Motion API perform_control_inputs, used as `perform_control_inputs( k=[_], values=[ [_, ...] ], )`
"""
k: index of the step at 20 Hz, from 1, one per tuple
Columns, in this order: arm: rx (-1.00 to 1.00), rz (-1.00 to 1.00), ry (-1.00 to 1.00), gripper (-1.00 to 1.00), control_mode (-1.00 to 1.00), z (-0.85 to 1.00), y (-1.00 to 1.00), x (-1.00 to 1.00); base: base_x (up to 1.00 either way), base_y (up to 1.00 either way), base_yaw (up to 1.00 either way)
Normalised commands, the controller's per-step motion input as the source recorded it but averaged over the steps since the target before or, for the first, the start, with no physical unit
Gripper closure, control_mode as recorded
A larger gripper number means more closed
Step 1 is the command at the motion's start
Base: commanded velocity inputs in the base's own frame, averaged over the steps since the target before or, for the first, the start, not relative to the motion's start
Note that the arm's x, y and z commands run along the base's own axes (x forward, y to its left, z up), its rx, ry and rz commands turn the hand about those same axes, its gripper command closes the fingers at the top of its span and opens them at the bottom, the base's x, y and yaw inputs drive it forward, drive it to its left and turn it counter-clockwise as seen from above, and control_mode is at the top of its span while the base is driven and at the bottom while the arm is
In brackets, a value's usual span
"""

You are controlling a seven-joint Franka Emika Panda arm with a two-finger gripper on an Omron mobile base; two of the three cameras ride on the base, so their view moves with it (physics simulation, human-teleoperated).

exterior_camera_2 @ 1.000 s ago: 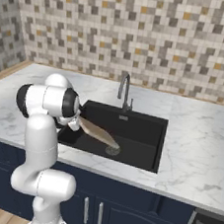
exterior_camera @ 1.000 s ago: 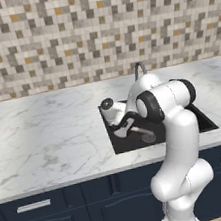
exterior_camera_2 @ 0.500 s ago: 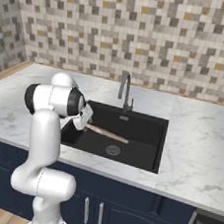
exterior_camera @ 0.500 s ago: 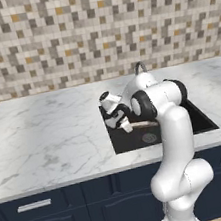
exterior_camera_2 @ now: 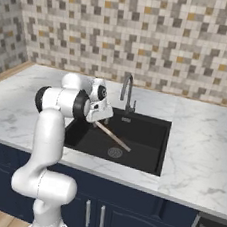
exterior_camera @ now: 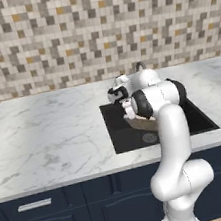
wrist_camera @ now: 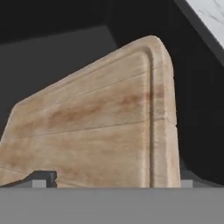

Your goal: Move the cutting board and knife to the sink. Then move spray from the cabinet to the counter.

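We count one flat brown wooden cutting board (wrist_camera: 100, 127), one black rectangular recessed sink (exterior_camera_2: 148, 135) with one curved grey metal faucet (exterior_camera_2: 128, 89) and one round drain (exterior_camera_2: 113, 152), and one white marble counter (exterior_camera: 46, 138).

No words, labels, brands or numbers can be read anywhere — not on the white marble worktop (exterior_camera: 51, 137), the brown wooden cutting board (wrist_camera: 100, 131), the black recessed sink (exterior_camera_2: 148, 135), nor the mosaic wall tiles (exterior_camera_2: 145, 34).
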Motion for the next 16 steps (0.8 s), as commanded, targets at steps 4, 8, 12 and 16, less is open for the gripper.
perform_control_inputs(
  k=[4, 8, 12, 16],
  values=[
    [0.07, -0.51, 0.00, -1.00, -1.00, 0.00, -0.26, -0.10, 0.00, 0.00, 0.00],
    [0.00, -0.36, -0.09, -1.00, -1.00, 0.10, 0.07, -0.28, 0.00, 0.00, 0.00],
    [0.00, -0.25, -0.19, -1.00, -1.00, 0.20, 0.27, -0.34, 0.00, 0.00, 0.00],
    [-0.03, -0.18, -0.24, -1.00, -1.00, 0.25, 0.41, -0.43, 0.00, 0.00, 0.00]
  ],
)
